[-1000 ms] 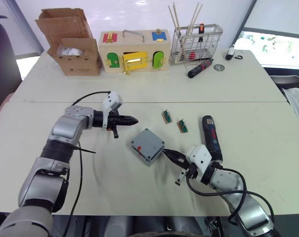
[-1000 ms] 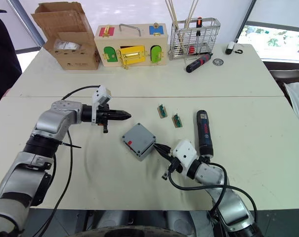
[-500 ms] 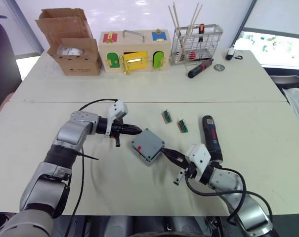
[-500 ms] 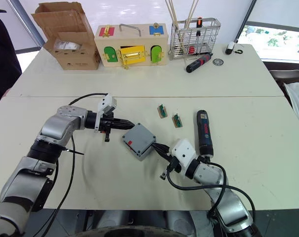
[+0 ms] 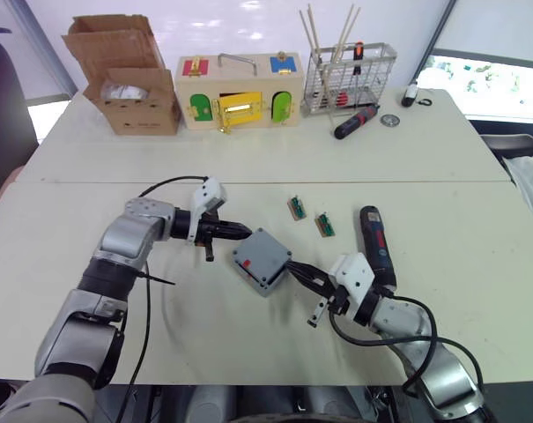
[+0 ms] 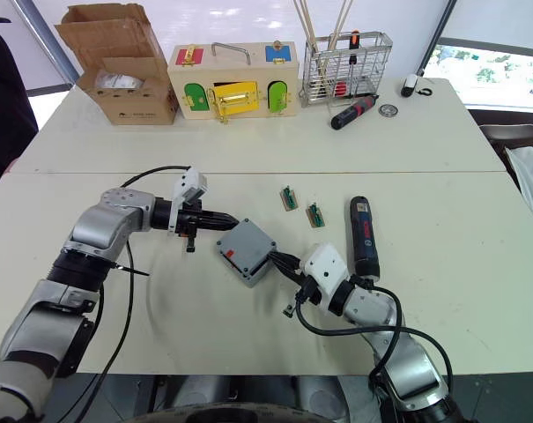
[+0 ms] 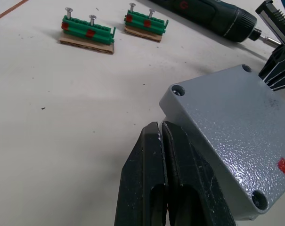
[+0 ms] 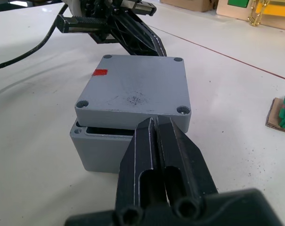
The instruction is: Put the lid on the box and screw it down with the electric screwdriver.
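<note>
Here lid askew on box, gap showing inside hidden; both grippers' jaws pressed together against it.

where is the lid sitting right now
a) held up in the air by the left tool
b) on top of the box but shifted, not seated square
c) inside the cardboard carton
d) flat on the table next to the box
b: in the right wrist view the lid rests on the box but is offset, leaving a dark gap along the box's near rim, with the left tool and right tool closed at opposite sides.
</note>
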Available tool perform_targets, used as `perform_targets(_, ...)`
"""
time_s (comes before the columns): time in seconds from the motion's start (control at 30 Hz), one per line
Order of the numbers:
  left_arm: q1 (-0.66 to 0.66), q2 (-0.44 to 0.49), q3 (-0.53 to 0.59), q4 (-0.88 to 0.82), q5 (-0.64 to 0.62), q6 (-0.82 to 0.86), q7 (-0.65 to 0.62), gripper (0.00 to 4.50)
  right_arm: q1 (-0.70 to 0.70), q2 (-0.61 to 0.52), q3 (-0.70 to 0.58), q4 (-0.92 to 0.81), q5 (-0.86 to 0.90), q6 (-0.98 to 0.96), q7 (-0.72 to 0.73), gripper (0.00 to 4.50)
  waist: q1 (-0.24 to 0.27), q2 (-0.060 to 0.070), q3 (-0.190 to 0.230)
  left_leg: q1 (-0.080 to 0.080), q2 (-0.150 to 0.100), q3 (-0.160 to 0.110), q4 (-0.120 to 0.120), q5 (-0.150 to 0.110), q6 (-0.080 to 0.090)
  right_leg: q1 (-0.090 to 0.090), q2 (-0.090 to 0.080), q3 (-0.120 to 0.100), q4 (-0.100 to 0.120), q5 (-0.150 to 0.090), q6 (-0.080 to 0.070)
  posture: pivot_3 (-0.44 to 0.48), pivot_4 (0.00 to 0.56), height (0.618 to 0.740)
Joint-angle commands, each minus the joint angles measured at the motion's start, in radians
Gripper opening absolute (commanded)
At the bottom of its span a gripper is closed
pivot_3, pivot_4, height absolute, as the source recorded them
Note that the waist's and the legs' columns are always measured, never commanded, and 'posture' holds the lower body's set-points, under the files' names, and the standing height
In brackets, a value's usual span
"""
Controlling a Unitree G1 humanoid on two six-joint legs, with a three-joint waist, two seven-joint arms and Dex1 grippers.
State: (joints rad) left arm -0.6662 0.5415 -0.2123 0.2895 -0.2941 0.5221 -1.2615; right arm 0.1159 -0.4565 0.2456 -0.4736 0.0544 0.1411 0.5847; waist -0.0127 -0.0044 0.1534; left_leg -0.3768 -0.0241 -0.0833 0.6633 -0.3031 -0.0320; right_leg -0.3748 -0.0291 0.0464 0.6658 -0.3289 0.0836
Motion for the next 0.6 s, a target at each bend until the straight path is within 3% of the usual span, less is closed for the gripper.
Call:
perform_targets(0.03,0.004,0.011,0.030,-0.052,-0.027,0.016,-0.007,0.04,0.003,-0.001,-0.004,-0.041,0.009,-0.010,0.005,0.04,0.000,0.000,0.000,0.000,0.000,0.000,0.000,0.000,0.000,0.000,0.000,0.000,0.000,0.000,0.000,0.000,0.150,0.740)
perform_targets(0.6,0.031,0.029,0.029,-0.128,-0.059,0.061,-0.007,0.04,-0.006,0.003,-0.005,-0.036,0.010,-0.014,0.013,0.04,0.000,0.000,0.000,0.000,0.000,0.000,0.000,0.000,0.000,0.000,0.000,0.000,0.000,0.000,0.000,0.000,0.150,0.740)
